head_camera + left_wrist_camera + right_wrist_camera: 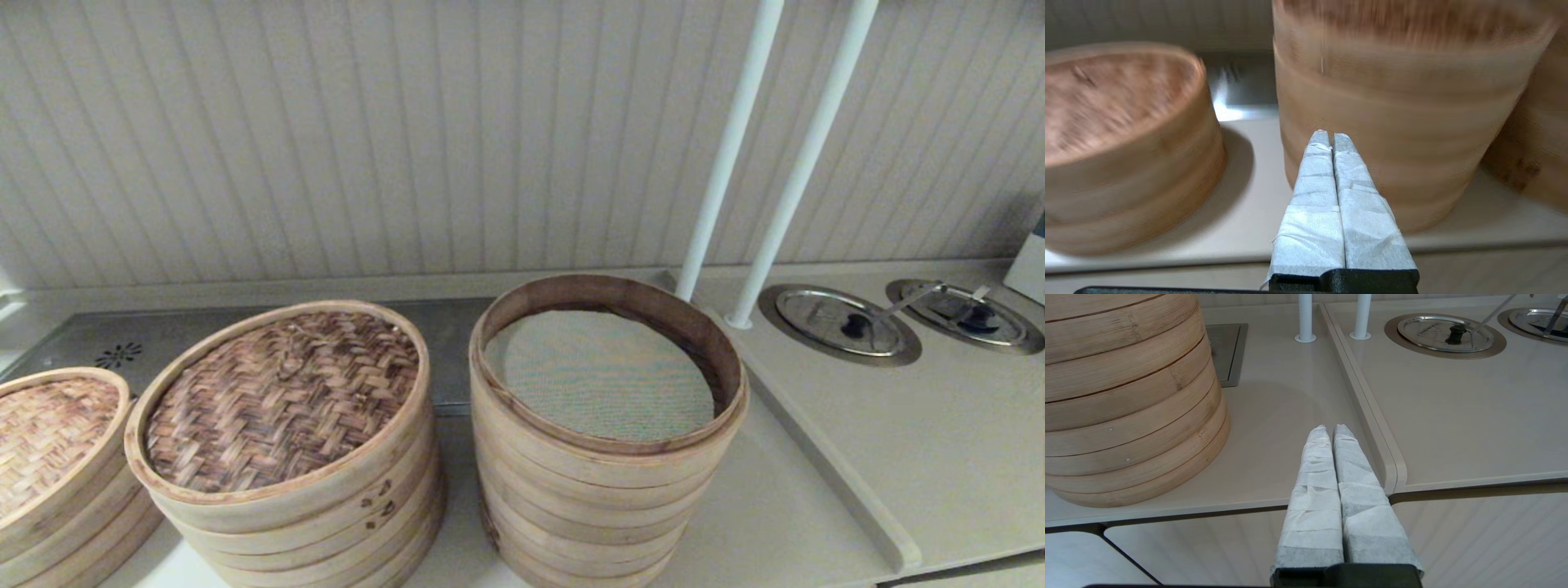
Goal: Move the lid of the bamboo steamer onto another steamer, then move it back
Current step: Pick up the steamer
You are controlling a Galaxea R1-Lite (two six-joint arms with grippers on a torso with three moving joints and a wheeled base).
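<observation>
— So, where is the dark brown herringbone-woven bamboo lid (282, 400)?
— On the shorter steamer stack (326, 523), beside the tall open stack with grey-green mesh (600, 371), on a beige counter (898, 441) before a ribbed wall (408, 122).
— And the pincers?
— The left gripper (1327, 136) and right gripper (1329, 430) are pressed together, empty, at the counter's front edge.

We see the bamboo steamer lid (282, 400) sitting on the shorter stack (326, 523) at centre-left of the table (857, 457), with another steamer (604, 457) standing open just to its right, its grey-green mesh liner (600, 376) exposed. A paler woven lid (49, 433) shows at our far left edge. Behind the open steamer two white poles (767, 163) rise, and two round metal covers (841, 322) lie set into the table to the right.
</observation>
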